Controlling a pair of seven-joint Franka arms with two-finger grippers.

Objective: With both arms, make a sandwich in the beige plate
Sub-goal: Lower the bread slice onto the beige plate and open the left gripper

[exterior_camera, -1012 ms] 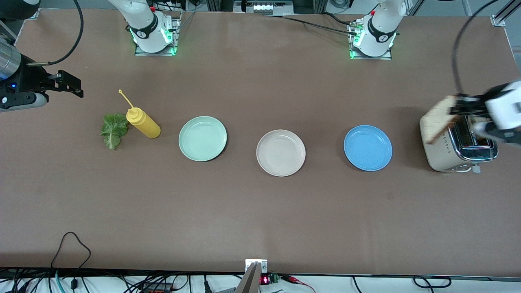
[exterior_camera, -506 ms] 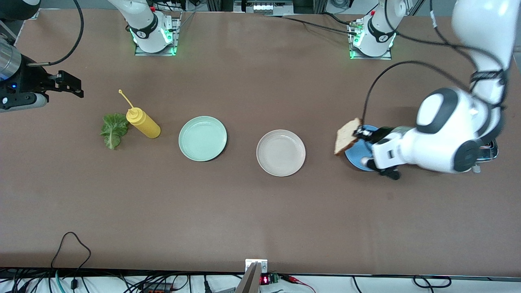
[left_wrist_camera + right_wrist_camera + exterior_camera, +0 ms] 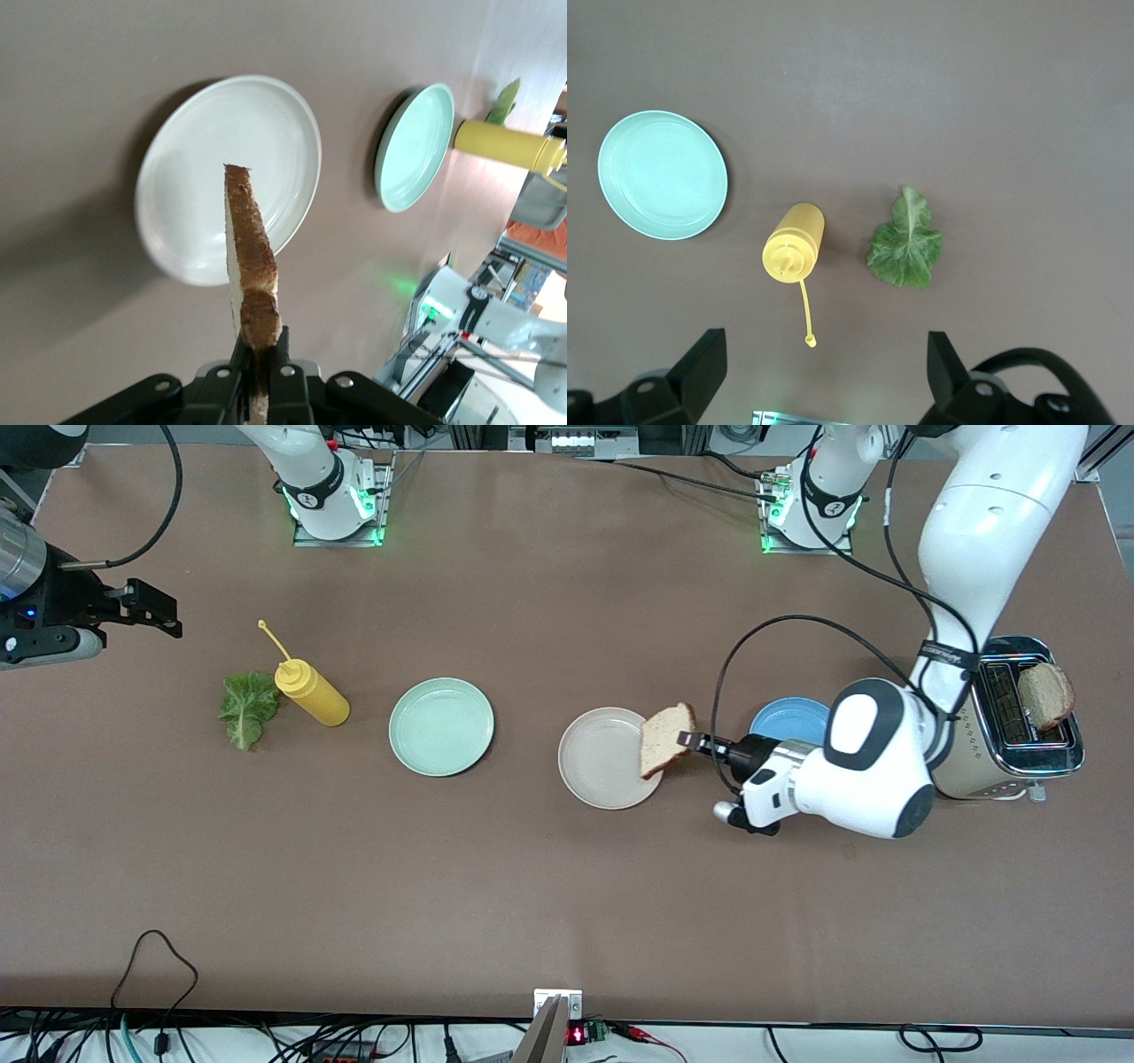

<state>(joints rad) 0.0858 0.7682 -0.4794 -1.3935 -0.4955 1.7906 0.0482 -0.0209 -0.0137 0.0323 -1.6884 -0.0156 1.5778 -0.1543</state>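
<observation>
My left gripper (image 3: 687,740) is shut on a tan bread slice (image 3: 666,740) and holds it on edge over the rim of the beige plate (image 3: 595,766), on the side toward the blue plate. In the left wrist view, the slice (image 3: 248,257) stands clamped in the gripper (image 3: 261,359) above the plate (image 3: 195,150). A second slice (image 3: 1045,693) sticks out of the toaster (image 3: 988,775). The green lettuce leaf (image 3: 246,707) lies on the table at the right arm's end and also shows in the right wrist view (image 3: 905,243). My right gripper (image 3: 155,611) waits open and empty, high above that end (image 3: 824,367).
A yellow squeeze bottle (image 3: 312,691) lies beside the lettuce. A mint-green plate (image 3: 441,726) sits between the bottle and the beige plate. A blue plate (image 3: 784,722) is partly under my left arm. The toaster stands at the left arm's end.
My left arm has carried the bread slice from the toaster, over the blue plate, to the beige plate's rim. The right arm has not moved.
</observation>
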